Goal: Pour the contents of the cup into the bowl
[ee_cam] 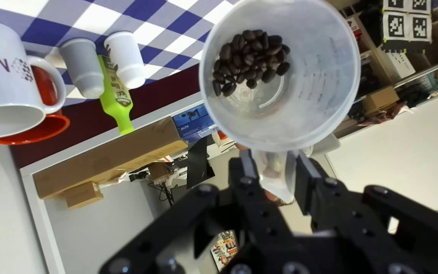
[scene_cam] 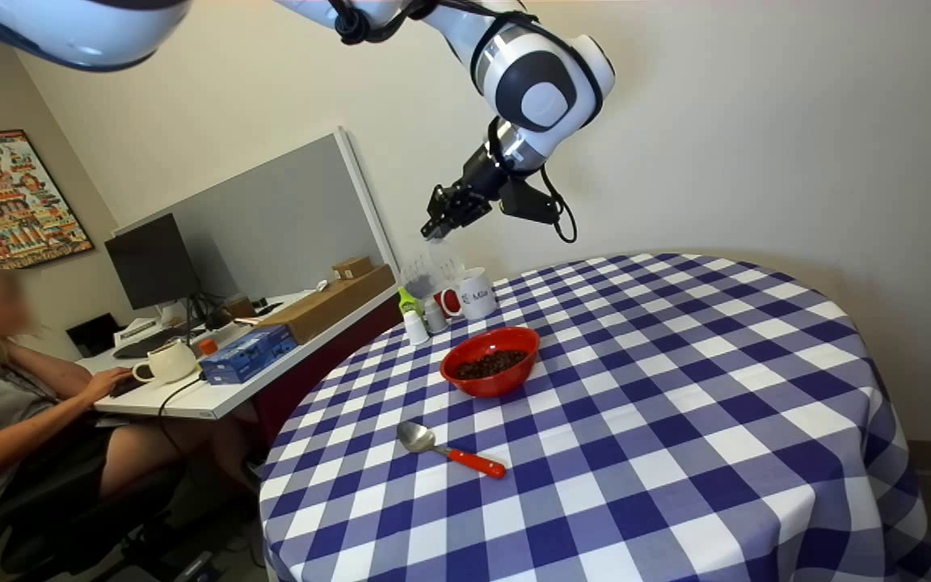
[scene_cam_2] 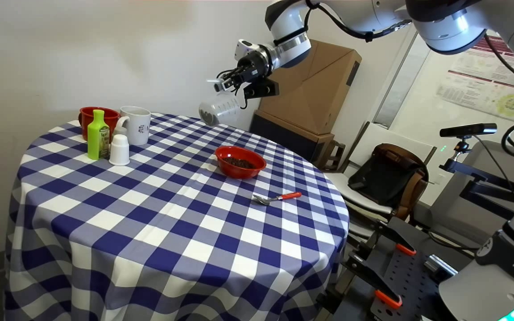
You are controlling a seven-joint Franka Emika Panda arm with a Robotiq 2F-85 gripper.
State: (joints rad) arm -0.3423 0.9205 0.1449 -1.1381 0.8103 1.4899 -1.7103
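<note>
Wrist view shows my pincer (ee_cam: 274,167) clamped on the cup (ee_cam: 297,93) (dark beans (ee_cam: 249,59) inside); in an exterior view the cup hangs tilted, higher than the bowl (scene_cam_2: 240,173).

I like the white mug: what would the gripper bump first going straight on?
Perhaps the desk: the gripper seems aimed beside the white mug, but the cup hides part of the way; depth is unclear.
</note>
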